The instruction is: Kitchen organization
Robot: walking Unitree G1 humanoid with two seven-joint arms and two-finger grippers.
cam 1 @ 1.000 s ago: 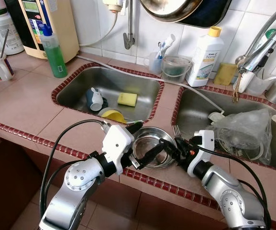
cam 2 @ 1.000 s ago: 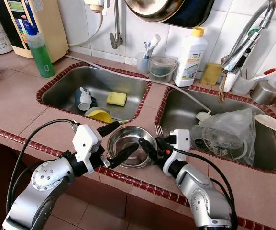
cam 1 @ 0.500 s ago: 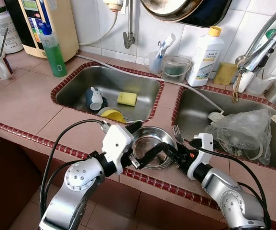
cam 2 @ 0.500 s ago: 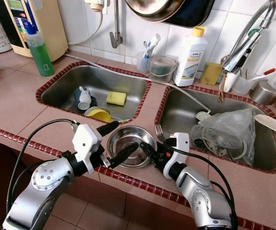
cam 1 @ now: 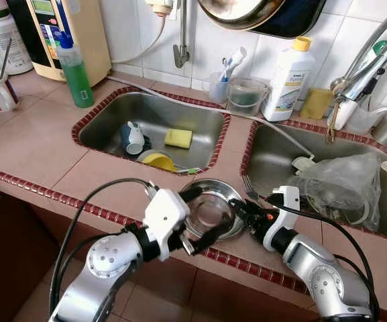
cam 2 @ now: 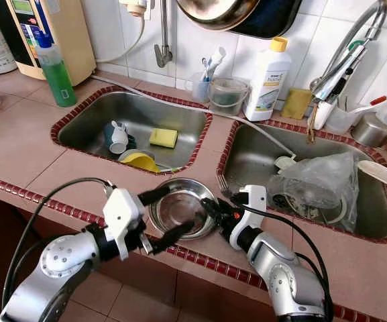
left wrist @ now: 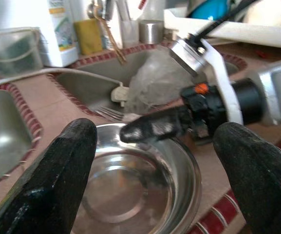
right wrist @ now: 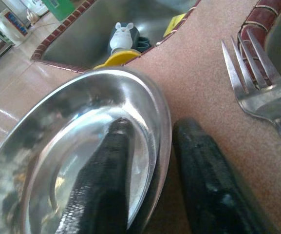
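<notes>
A shiny steel bowl (cam 1: pixel 210 204) sits on the tiled counter (cam 1: pixel 39 144) between the two sinks, close to the front edge. My right gripper (cam 1: pixel 237 209) is partly open astride its right rim. In the right wrist view one finger (right wrist: pixel 106 180) lies inside the bowl (right wrist: pixel 57 146) and the other finger (right wrist: pixel 203 175) presses outside the rim. My left gripper (cam 1: pixel 201 216) is open at the bowl's left side, with its fingers (left wrist: pixel 57 180) spread wide around the bowl (left wrist: pixel 130 190). A fork (cam 1: pixel 249 185) lies on the counter just behind the right gripper.
The left sink (cam 1: pixel 106 127) holds a mug, a yellow sponge (cam 1: pixel 178 138) and a yellow bowl. The right sink (cam 1: pixel 273 151) holds a crumpled plastic bag (cam 1: pixel 341 181) over dishes. A green soap bottle (cam 1: pixel 76 74), a white bottle (cam 1: pixel 287 77) and a tap (cam 1: pixel 361 74) stand behind.
My left gripper has drawn back toward the counter's front edge, and its lower finger still reaches over the inside of the bowl. The right gripper stays at the rim.
</notes>
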